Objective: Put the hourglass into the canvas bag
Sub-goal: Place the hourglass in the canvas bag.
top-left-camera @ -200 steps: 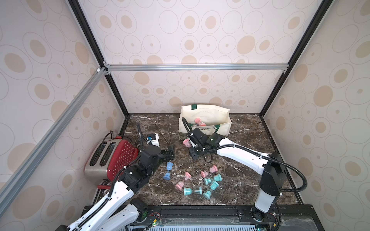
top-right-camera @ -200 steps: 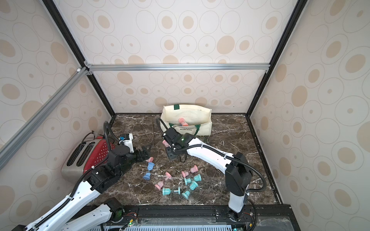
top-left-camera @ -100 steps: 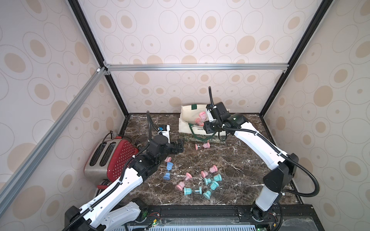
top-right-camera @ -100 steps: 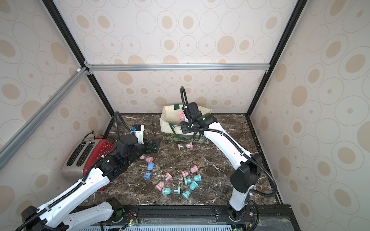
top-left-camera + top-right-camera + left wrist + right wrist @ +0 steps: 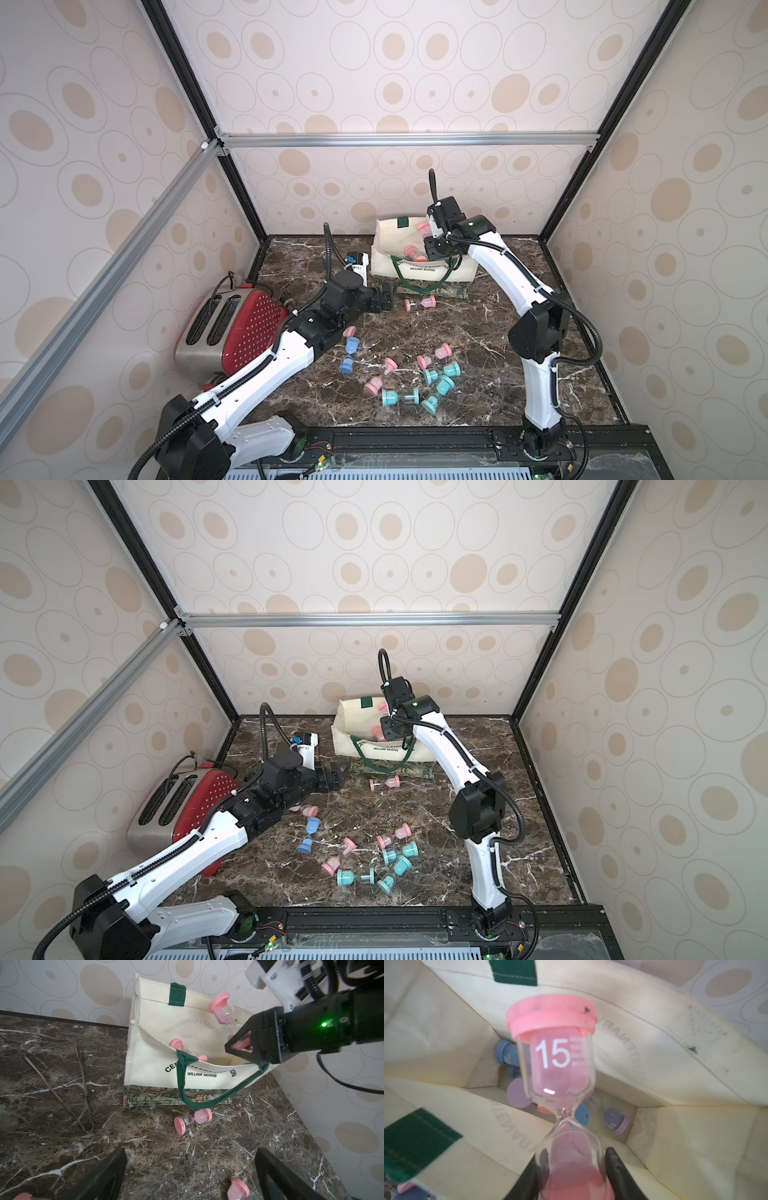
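Right wrist view shows the hourglass [image 5: 560,1076], pink with a white "15" on its glass, clamped by one bulb between the two black fingers of the right gripper [image 5: 572,1157]. The jaws are pressed in on the glass, and the other bulb and its cap stick out free beyond them. Behind the glass is the inside of the bag [image 5: 654,1047], with blue and lilac timers [image 5: 616,1122] lying on its floor. This suggests the hourglass hangs over the open mouth rather than outside it.

Left wrist view gives the axis. The hourglass [image 5: 221,1008] is tilted, not upright. Its free cap is higher than the gripped end and leans toward the bag's back wall, while the right gripper [image 5: 243,1045] sits just above the sagging front wall [image 5: 158,1064], near where the green handle joins it.

Both top views agree: the gripper [image 5: 432,245] is over the end of the bag [image 5: 345,729] on the right arm's side. The coming move therefore seems to depend on that front rim. The held end looks close to it, so a little travel inward or downward before letting go would likely keep the hourglass from catching the rim.

The left gripper [image 5: 187,1176] is high over the table, well in front of the bag, with its fingers spread wide and nothing between them, so it is not placed to help. A second pink timer [image 5: 192,1121] lies on its side just in front of the bag's base.
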Controlling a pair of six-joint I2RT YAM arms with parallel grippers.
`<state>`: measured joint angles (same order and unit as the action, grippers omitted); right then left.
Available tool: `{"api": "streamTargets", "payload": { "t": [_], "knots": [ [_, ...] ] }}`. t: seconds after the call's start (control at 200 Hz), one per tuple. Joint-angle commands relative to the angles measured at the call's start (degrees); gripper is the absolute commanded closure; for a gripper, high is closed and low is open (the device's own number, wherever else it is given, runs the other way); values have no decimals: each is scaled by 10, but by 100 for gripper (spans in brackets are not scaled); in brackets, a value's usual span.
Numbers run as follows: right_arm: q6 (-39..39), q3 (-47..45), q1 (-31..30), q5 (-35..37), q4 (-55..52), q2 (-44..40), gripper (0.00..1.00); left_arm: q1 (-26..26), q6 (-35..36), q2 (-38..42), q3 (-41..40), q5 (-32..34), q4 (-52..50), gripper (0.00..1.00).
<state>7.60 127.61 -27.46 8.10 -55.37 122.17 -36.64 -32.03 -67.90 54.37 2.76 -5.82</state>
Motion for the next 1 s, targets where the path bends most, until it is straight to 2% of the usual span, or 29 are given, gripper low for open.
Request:
{"api": "streamTargets", "payload": {
  "t": [0.0,0.38,0.575,0.995],
  "knots": [
    [-27,36,11,15,-28,21,78,2,11,-16,32,-5,27,3],
    [-48,17,23,11,-32,68,75,3,3,-63,37,3,45,3],
    [-41,-36,23,10,4,57,71,3,-8,-71,42,11,40,3],
    [-34,-54,23,17,23,54,56,3,-13,-57,42,45,27,3]
  ]
}}
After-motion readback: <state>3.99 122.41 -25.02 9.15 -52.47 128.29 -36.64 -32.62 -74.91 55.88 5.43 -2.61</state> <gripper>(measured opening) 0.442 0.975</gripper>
